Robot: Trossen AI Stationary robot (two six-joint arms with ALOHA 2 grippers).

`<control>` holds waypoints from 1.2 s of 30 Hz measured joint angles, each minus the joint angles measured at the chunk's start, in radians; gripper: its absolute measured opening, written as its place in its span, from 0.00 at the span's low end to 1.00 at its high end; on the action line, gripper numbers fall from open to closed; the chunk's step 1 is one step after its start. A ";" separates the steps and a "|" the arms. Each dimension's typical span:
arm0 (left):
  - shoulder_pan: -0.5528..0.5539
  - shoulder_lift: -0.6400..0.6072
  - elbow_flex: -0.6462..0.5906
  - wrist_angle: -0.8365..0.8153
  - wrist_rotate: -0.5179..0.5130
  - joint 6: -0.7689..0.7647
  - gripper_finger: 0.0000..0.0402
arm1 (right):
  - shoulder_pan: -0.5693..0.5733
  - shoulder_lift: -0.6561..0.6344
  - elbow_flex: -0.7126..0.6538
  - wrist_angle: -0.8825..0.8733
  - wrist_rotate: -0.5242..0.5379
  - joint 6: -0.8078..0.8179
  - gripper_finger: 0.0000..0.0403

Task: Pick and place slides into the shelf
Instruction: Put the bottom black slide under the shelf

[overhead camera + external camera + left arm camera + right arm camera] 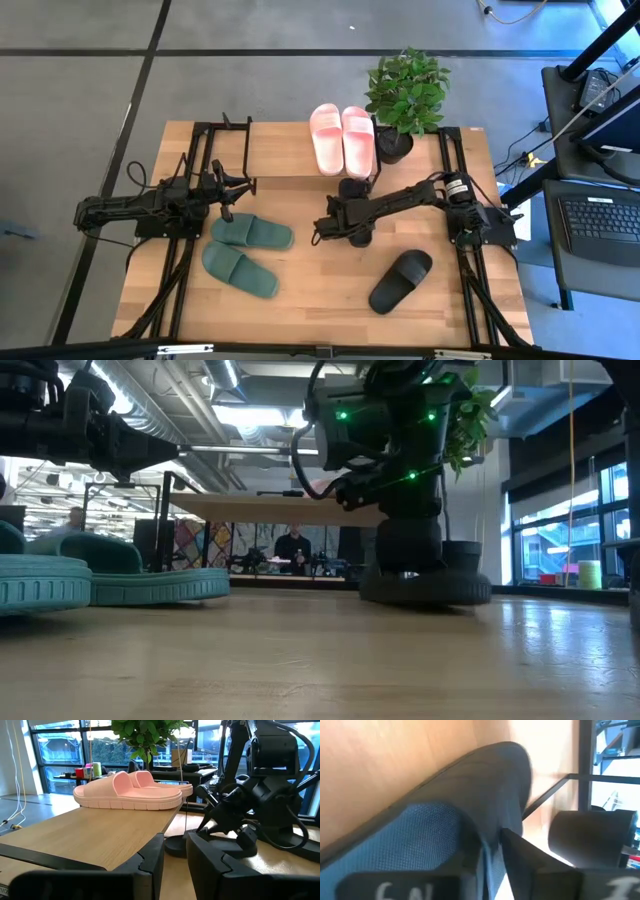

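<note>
— Which step is this?

— The black pair. The pink pair [341, 138] already sits on top of the shelf [270, 150] at the far edge of the table [320, 300]. The right claw [345, 228] is down on one black slide [352, 188] in the middle of the table, just in front of the shelf. The slide lies flat on the wood.

— Is it gripped?

— I cannot tell. The wrist view shows the slide's strap right against one finger [540, 865], but not whether the claw is clenched on it or released.

— And the rest?

— The second black slide [400, 282] lies toward the table's near right corner. The green pair [245, 252] lies left of centre, toward the near edge. The left claw [238, 186] hangs above the table by the shelf's left end, slightly parted and holding nothing.

— What does the next move call for?

— My guess: a clean let-go. Then the other black slide.
</note>
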 joint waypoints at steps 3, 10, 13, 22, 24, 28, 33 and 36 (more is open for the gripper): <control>0.000 0.000 0.000 0.000 0.000 0.000 0.19 | 0.000 0.001 0.000 0.001 -0.005 0.003 0.23; 0.000 0.000 0.000 0.000 0.000 0.000 0.19 | 0.000 0.002 0.000 0.003 -0.017 0.009 0.36; 0.000 0.000 0.000 0.000 0.000 0.000 0.19 | 0.003 0.002 0.000 -0.001 -0.019 0.010 0.44; 0.000 0.000 0.000 0.000 0.000 0.000 0.19 | 0.043 0.003 0.095 -0.126 -0.019 0.028 0.60; 0.000 0.000 0.000 0.000 0.000 0.000 0.19 | 0.058 0.003 0.133 -0.161 -0.036 0.052 0.60; 0.000 0.000 0.000 0.000 0.000 0.000 0.19 | 0.109 0.003 0.217 -0.228 -0.104 0.085 0.61; 0.000 0.000 0.000 0.000 0.000 0.000 0.19 | 0.218 0.002 0.256 -0.221 -0.234 0.025 0.61; 0.000 0.000 0.000 0.000 0.007 -0.001 0.19 | 0.279 0.002 0.236 -0.194 -0.314 0.002 0.61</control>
